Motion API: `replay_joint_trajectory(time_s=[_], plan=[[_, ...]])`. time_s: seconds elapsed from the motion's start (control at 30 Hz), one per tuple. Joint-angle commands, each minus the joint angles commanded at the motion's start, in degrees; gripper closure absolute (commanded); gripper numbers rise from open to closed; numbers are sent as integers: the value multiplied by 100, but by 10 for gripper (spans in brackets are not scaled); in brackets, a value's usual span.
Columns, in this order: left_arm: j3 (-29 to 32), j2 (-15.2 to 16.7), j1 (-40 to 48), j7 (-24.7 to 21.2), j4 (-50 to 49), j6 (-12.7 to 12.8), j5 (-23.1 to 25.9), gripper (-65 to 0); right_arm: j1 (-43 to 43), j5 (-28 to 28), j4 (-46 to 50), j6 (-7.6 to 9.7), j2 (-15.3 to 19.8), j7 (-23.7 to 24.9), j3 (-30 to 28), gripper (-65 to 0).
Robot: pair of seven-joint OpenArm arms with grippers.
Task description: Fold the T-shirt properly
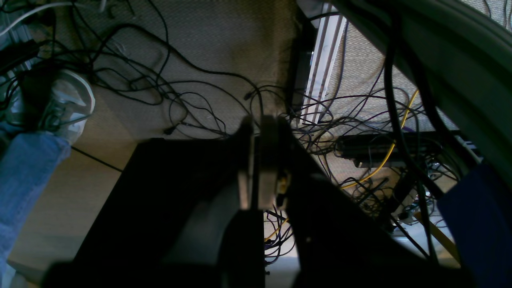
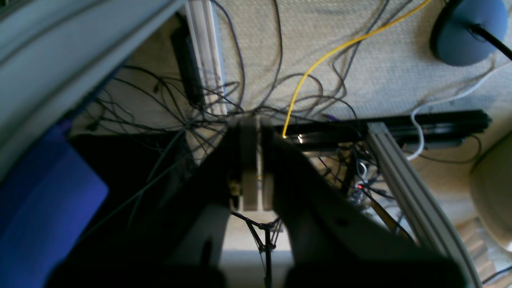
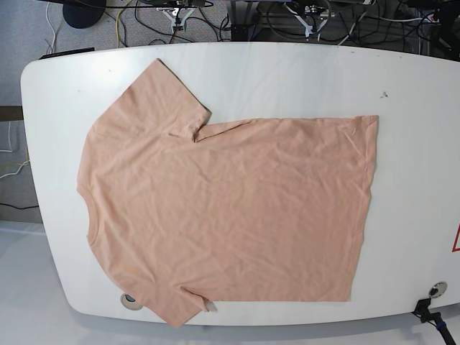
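Note:
The peach T-shirt (image 3: 230,215) lies spread flat on the white table (image 3: 287,72), neck to the left and hem to the right. One sleeve (image 3: 154,97) points to the far side. The other sleeve (image 3: 169,305) reaches the near table edge. The T-shirt does not show in either wrist view. My left gripper (image 1: 256,124) is shut and empty, hanging beyond the table and pointing at the floor. My right gripper (image 2: 254,120) is also shut and empty, over the floor cables. Both arms are back at the far edge of the table, away from the shirt.
Tangled cables (image 1: 168,92) and a yellow cable (image 2: 316,64) cover the carpet behind the table. A person's shoe (image 1: 68,104) and jeans leg (image 1: 24,180) show at the left. An aluminium frame rail (image 2: 408,188) stands nearby. The table has holes (image 3: 129,300) near its front corners.

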Motion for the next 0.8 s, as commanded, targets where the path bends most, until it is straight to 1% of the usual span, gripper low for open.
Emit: replay_joint_trajectory(time_s=[0.47, 0.6, 0.8], plan=[[21, 1, 20, -31, -61, -2, 73, -19, 16, -23, 20, -2, 11, -88, 11, -72], [27, -12, 28, -50, -32, -11, 85, -20, -22, -13, 15, 26, 18, -73, 29, -71], [25, -20, 59, -75, -22, 5, 93, -19, 1, -27, 30, 0, 16, -85, 20, -71]])
